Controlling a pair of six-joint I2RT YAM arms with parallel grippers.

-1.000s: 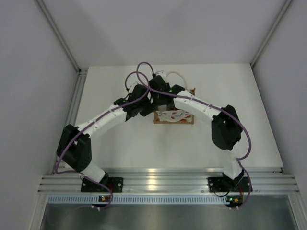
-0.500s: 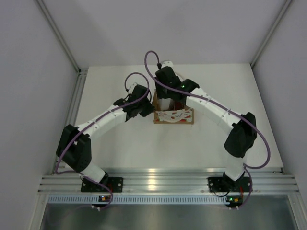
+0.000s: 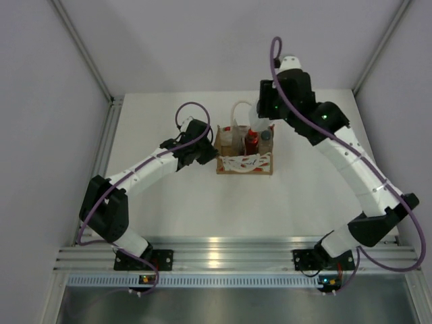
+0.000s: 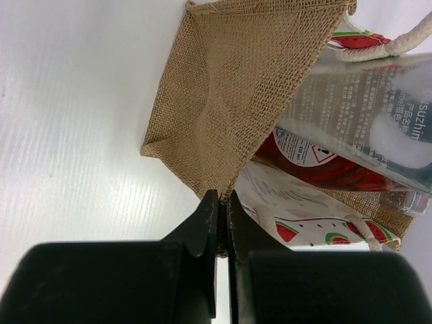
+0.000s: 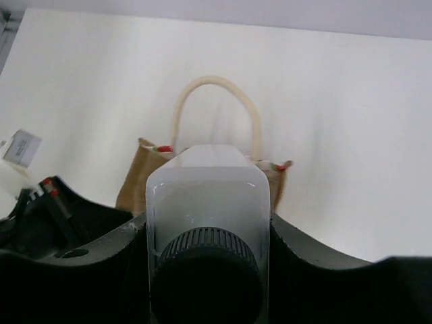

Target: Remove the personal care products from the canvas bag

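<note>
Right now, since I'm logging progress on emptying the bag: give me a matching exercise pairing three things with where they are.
Things:
1. white bottle
2. red bottle
3. left gripper

Places:
A. shut on the fabric wall of the canvas bag
B. clamped in the right gripper, outside the bag
C. standing inside the bag

Pairs: 1-B; 2-C; 3-A

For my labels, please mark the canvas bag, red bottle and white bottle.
canvas bag [image 3: 244, 164]: top external view, front panel.
red bottle [image 4: 307, 164]: left wrist view, red body.
white bottle [image 5: 208, 202]: right wrist view, body.
</note>
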